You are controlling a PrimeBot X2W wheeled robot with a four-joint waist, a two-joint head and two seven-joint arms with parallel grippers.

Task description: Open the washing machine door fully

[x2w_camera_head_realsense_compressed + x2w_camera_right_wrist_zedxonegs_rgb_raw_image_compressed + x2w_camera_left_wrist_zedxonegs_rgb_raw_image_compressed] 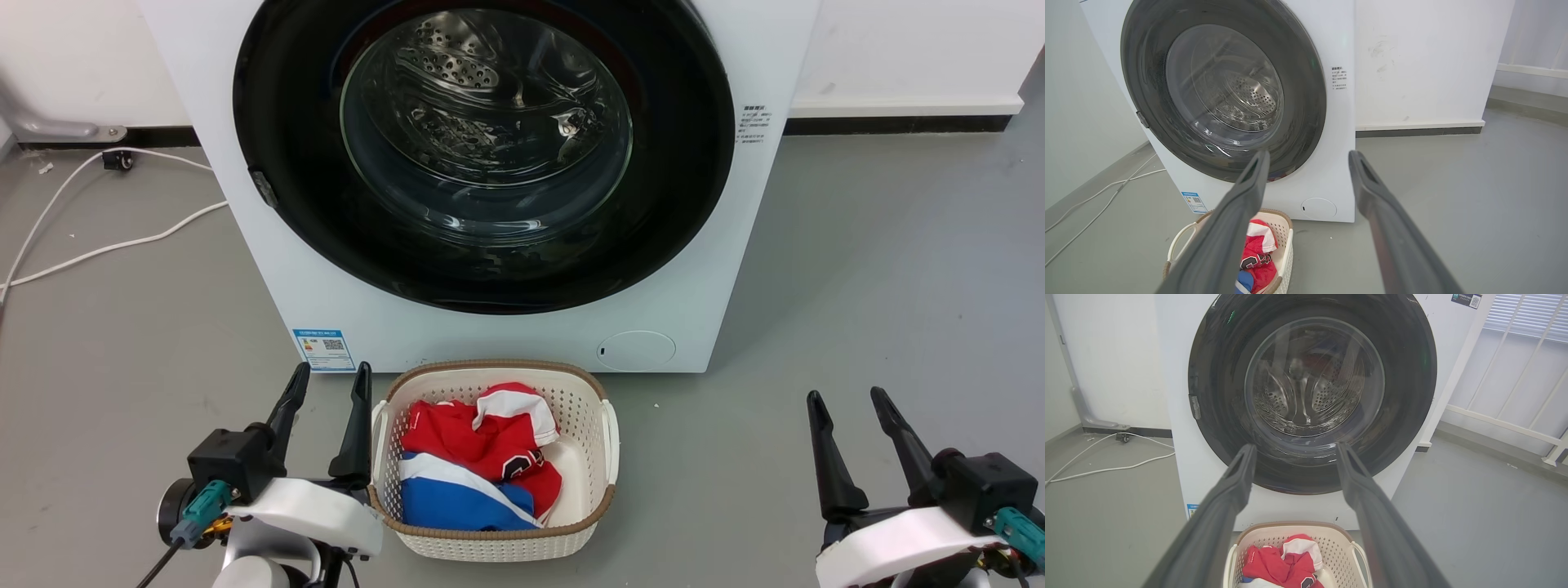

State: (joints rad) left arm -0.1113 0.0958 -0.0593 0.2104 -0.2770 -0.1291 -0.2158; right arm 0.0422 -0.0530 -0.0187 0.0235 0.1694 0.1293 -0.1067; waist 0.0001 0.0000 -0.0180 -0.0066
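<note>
Washing machine door: upper centre of the head view, shut flush against the white washer, with a small latch tab on its left rim.
White cable: left of frame, lying loose on the grey floor.
Left gripper: lower left, jaws moderately apart and gripping nothing; its inner finger stands just beside the basket's left rim.
Basket: lower centre, on the floor just in front of the washer, holding red, white and blue clothes.
Right gripper: lower right, jaws parted about as far and empty, well apart from the door and the basket.
</note>
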